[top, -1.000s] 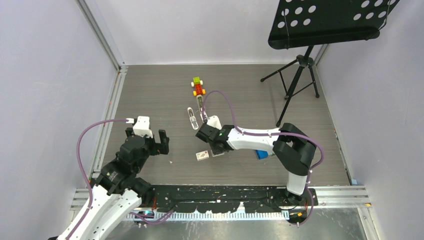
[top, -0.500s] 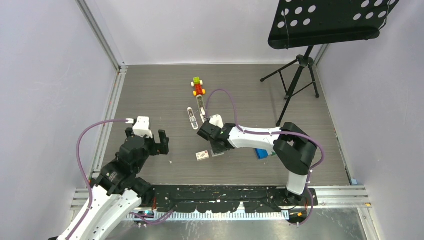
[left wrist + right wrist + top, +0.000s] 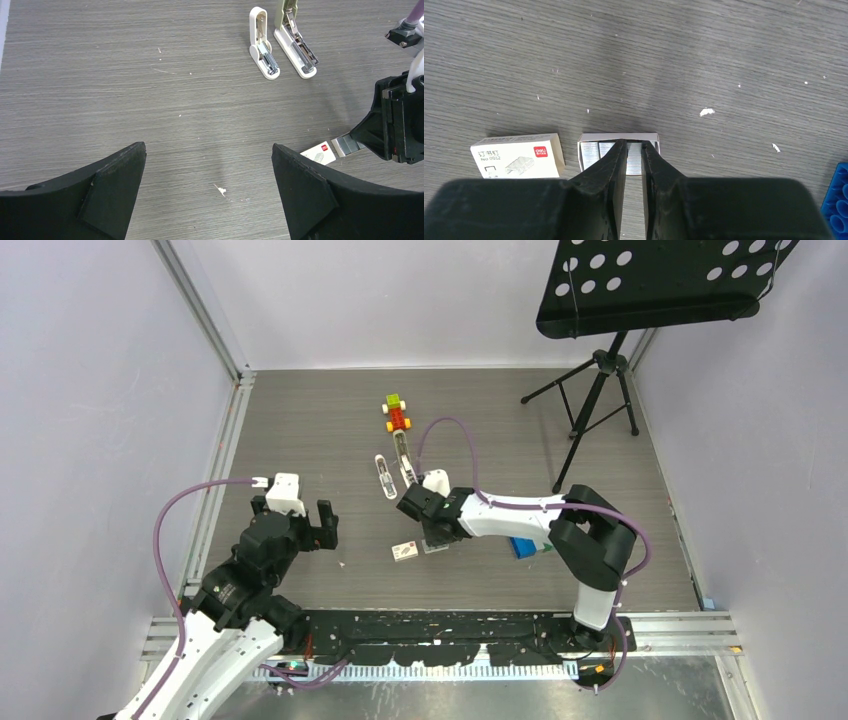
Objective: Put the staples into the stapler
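Observation:
The staples [image 3: 634,159] lie as silvery strips in a small open tray, beside their white carton with a red mark [image 3: 516,155]. My right gripper [image 3: 634,147] reaches down into the tray with its fingers closed narrowly on one strip. In the top view it [image 3: 432,537] is just right of the carton [image 3: 404,551]. The stapler [image 3: 295,45], opened, with a grey-beige top and white body, lies beyond it on the floor [image 3: 403,455]. My left gripper [image 3: 209,165] is open and empty, hovering over bare floor to the left [image 3: 297,520].
A shorter all-white object [image 3: 263,47] lies just left of the stapler. A blue box [image 3: 525,547] sits under the right arm. A coloured toy-brick piece [image 3: 397,415] lies further back. A music stand [image 3: 595,390] is at the back right. Walls close in both sides.
The right gripper has turned slightly over the staple tray. The left arm has not moved.

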Tool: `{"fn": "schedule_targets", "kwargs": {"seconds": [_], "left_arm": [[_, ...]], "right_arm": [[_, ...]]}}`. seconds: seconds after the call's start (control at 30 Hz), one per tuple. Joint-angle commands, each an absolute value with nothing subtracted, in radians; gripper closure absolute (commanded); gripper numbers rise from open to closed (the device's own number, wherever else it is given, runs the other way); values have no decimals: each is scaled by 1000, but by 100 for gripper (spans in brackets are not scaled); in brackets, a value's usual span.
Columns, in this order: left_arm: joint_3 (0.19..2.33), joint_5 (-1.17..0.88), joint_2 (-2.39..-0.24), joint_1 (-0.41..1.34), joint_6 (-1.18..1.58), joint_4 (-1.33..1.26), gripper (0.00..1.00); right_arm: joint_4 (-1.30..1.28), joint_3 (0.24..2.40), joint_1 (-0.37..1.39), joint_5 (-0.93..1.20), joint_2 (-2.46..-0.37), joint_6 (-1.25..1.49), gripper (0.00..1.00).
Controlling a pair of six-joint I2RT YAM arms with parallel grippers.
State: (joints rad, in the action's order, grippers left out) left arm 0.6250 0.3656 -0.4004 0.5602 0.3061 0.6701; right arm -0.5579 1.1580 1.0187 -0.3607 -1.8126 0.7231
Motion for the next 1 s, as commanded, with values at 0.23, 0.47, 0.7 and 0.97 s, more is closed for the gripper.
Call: {"fn": "schedule_targets", "kwargs": {"seconds": [0.23,0.47,0.7,0.97], "left_arm": [[626,364,-392,551,296,629,0],[624,363,-393,551,296,629,0],[625,363,-393,551,296,629,0],[626,359,-399,551,295,626,0]], "right_arm": [[-455,1099,1008,-351,-1792,755,90],[-475,1107,1008,-379,-1701,715,91],[-502,1124,1008,-414,-1659,679,91],[-508,1136,1008,-334,-1713,682,83]]}}
